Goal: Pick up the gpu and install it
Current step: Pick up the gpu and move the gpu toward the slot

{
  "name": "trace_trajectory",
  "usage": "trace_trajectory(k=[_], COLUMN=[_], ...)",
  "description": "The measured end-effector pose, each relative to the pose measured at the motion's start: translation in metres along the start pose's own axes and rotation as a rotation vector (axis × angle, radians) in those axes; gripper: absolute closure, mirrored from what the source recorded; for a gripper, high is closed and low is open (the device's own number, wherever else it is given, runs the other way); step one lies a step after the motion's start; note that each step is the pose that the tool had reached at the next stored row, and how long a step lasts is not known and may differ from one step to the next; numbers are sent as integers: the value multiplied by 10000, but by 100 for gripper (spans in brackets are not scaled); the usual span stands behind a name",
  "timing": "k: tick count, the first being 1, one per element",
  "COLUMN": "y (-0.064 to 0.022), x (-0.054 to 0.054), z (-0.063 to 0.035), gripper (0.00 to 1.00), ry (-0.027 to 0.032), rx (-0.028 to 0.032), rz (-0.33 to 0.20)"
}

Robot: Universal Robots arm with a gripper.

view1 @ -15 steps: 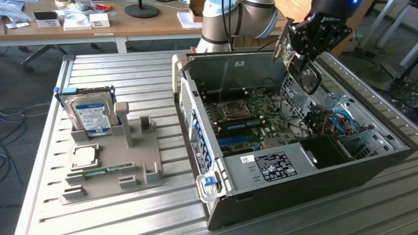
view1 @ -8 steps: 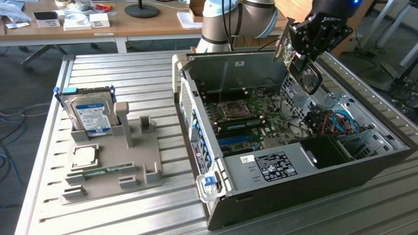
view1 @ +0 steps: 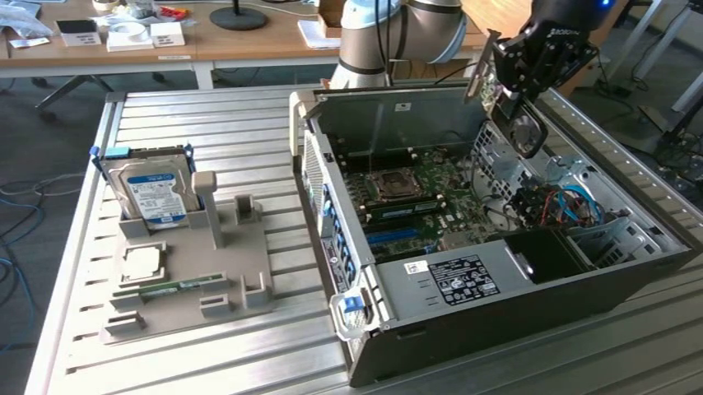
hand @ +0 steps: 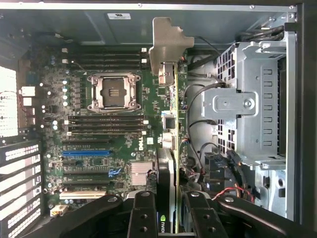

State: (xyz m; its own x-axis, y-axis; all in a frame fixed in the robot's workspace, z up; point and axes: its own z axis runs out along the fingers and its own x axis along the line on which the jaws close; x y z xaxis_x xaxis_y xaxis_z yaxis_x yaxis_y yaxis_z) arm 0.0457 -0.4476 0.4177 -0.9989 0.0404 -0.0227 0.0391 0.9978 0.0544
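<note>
Gpu (hand: 171,148) stands edge-on between the gripper's (hand: 171,210) fingers, which are closed narrowly on the end nearest the wrist, with its silver bracket (hand: 166,42) at the far end. It hangs over the motherboard (hand: 114,124) of the open computer case (view1: 528,304), high by its edge near the drive cage, off to the side of the slots.

- One robot arm (view1: 384,33) with one gripper (hand: 171,210).
- One gpu (hand: 171,168).
- One open computer case (view1: 495,313); one motherboard (hand: 124,134); one processor socket (hand: 113,90).
- One hard drive (view1: 154,193), one memory stick (view1: 170,288), one processor chip (view1: 143,262).
- One grey holder (view1: 236,271); one slatted table (view1: 220,123).
</note>
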Motion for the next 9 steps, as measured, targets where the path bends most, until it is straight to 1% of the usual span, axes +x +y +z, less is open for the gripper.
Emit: trace_trajectory(k=[9], y=[5], x=[-126], z=[3], gripper=[73], ry=[1], rx=[0], rz=[0])
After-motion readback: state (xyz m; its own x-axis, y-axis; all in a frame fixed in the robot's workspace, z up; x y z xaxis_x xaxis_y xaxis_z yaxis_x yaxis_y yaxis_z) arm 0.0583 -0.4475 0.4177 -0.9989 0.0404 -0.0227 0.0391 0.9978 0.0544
